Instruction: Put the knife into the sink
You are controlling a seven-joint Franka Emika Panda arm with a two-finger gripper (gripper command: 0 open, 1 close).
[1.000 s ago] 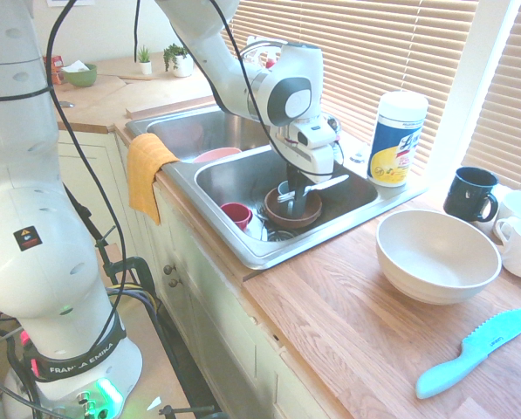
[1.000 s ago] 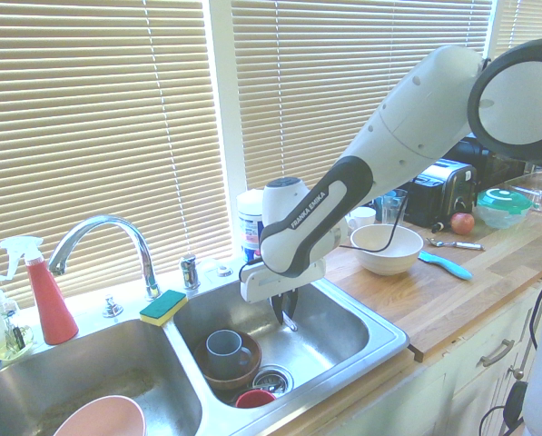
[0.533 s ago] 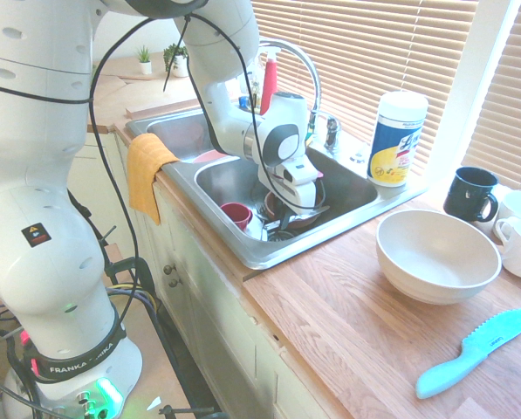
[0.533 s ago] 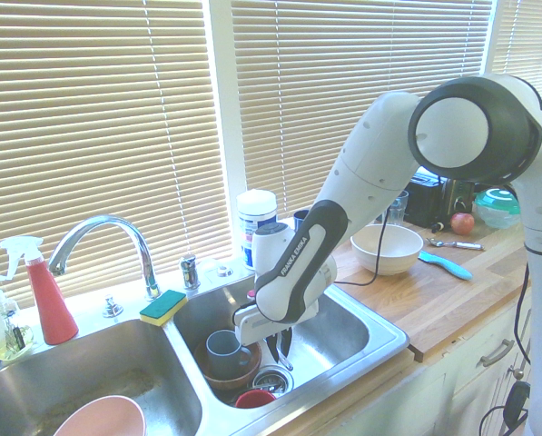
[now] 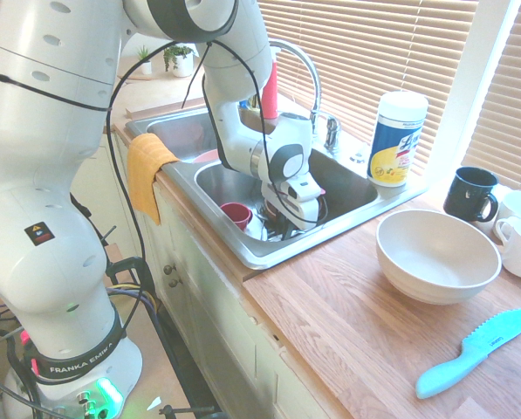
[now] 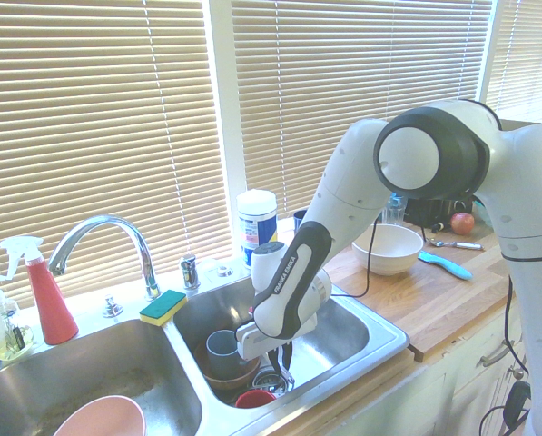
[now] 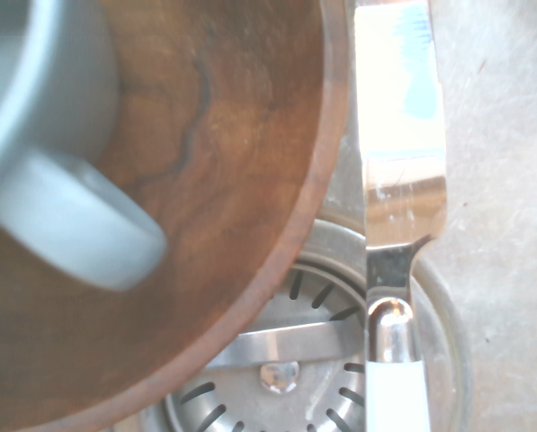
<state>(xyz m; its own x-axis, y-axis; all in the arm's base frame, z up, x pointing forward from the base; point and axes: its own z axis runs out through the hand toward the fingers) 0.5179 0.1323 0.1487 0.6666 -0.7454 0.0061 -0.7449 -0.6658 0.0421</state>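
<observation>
The steel sink (image 5: 358, 187) has its right-hand basin (image 6: 345, 329) holding a brown wooden bowl (image 6: 227, 373) with a grey mug (image 6: 221, 346) in it, and a red cup (image 5: 236, 214). My gripper (image 5: 283, 225) is low inside this basin, right beside the bowl, above the drain (image 7: 281, 382). It is shut on the knife (image 7: 399, 162), whose shiny silver blade lies along the bowl's rim (image 7: 326, 135) over the basin floor in the wrist view. From the second exterior view the gripper (image 6: 283, 361) points straight down, and the knife is hard to make out.
On the wooden counter stand a white bowl (image 5: 437, 255), a light blue plastic knife (image 5: 474, 351), a dark mug (image 5: 470, 193) and a wipes canister (image 5: 397, 138). The curved faucet (image 6: 103, 232), a sponge (image 6: 163, 306) and a pink bowl (image 6: 98, 418) are on the other basin's side.
The arm has gone down from above the basin to its bottom beside the wooden bowl, carrying the knife. The jaws stayed shut.
</observation>
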